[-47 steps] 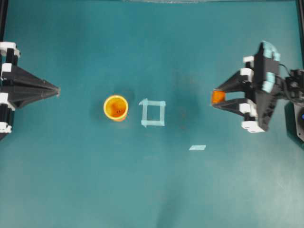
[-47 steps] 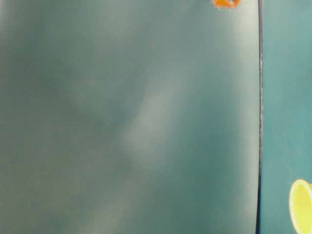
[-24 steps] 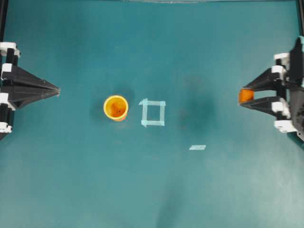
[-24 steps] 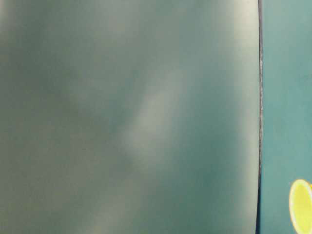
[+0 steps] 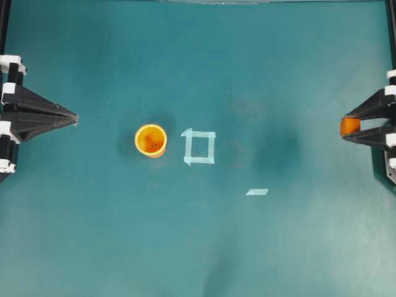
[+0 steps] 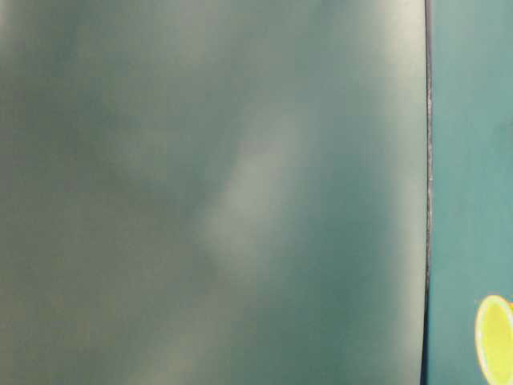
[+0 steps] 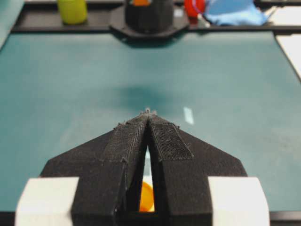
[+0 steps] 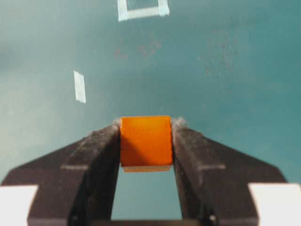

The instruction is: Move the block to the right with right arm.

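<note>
Left gripper [image 5: 73, 117] rests at the left edge of the worktop [image 5: 198, 247], jaws pressed together, holding nothing. Just right of it in the overhead view stand the yellow-orange cup [image 5: 151, 140], then the taped square [image 5: 199, 147], then a loose tape strip [image 5: 257, 192]; all sit undisturbed.

Right gripper [image 5: 348, 127] is at the far right edge, jaws pinching the block [image 5: 349, 126] by two opposite faces; the wrist view confirms a square grip, block [image 8: 146, 140] clear of the surface. Judgement: pick-up and carry look largely done; setting down and release remain. The table-level view is blurred and shows only a sliver of the cup, so height above the worktop cannot be confirmed.

Against the earlier frames, the right gripper and block have travelled steadily rightward, most of the arm now out of shot; the left gripper, cup and tape are unchanged.
</note>
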`<action>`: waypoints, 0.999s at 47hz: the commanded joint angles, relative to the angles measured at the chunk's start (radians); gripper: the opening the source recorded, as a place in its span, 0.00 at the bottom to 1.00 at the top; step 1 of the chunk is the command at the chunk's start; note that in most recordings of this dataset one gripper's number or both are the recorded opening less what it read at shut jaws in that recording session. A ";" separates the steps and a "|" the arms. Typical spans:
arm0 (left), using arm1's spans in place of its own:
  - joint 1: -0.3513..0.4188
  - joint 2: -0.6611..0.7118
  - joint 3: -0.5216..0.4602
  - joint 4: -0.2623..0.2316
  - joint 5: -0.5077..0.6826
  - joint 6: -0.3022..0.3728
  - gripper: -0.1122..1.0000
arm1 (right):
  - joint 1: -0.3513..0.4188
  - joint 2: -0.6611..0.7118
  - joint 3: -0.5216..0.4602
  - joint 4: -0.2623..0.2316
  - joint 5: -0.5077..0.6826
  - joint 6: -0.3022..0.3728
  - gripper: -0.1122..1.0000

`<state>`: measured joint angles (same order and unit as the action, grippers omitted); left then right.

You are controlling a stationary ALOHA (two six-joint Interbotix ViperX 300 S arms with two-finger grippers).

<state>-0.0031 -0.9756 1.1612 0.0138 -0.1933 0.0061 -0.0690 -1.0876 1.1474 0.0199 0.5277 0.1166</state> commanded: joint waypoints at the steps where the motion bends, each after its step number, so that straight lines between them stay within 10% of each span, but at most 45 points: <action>1: -0.002 0.008 -0.029 0.002 -0.003 0.002 0.10 | 0.000 -0.023 -0.012 0.003 0.032 0.000 0.47; 47: -0.002 0.008 -0.029 0.002 -0.003 0.002 0.10 | 0.000 -0.209 -0.009 0.031 0.227 0.000 0.47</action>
<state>-0.0031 -0.9756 1.1612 0.0123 -0.1917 0.0061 -0.0690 -1.3023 1.1505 0.0476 0.7578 0.1181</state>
